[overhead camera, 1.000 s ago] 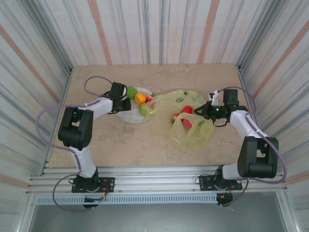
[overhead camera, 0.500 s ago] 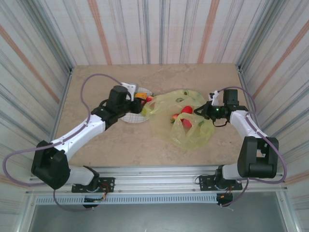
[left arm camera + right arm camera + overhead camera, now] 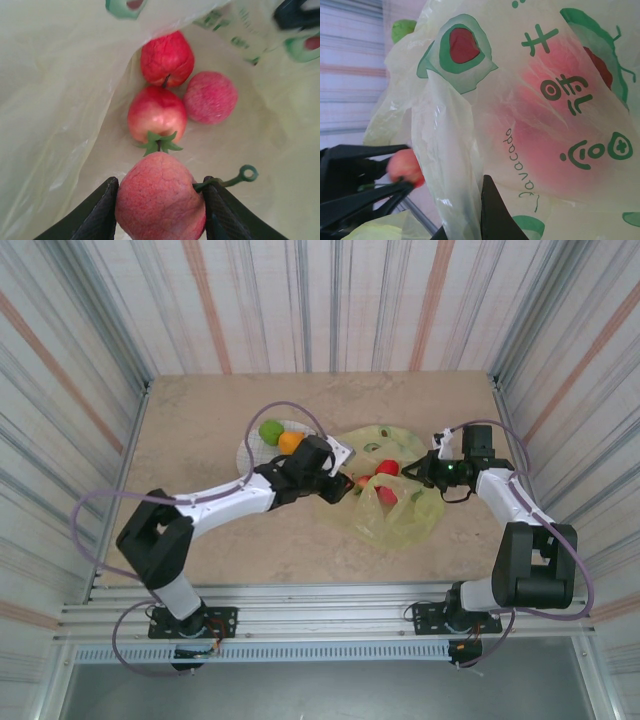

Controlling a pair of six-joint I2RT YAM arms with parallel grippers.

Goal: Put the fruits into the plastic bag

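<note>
Now that the left arm has swung over to the translucent yellow-green plastic bag (image 3: 400, 520), we see the left gripper (image 3: 160, 182) pinching a pink-red toy peach (image 3: 160, 210) inside the bag's mouth, above three red toy fruits (image 3: 156, 115). The right gripper (image 3: 428, 468) clamps the bag's rim, and the left gripper's release looks next.

Tight inside the plastic bag (image 3: 50, 100): three fruits (image 3: 159, 114) sit right ahead of the pink fruit (image 3: 160, 192) in our left end effector (image 3: 159, 212), with film crowding both sides. Our right end effector (image 3: 430, 470) pinches the bag's right edge. The counter (image 3: 320, 555) in front of the bag is bare.
</note>
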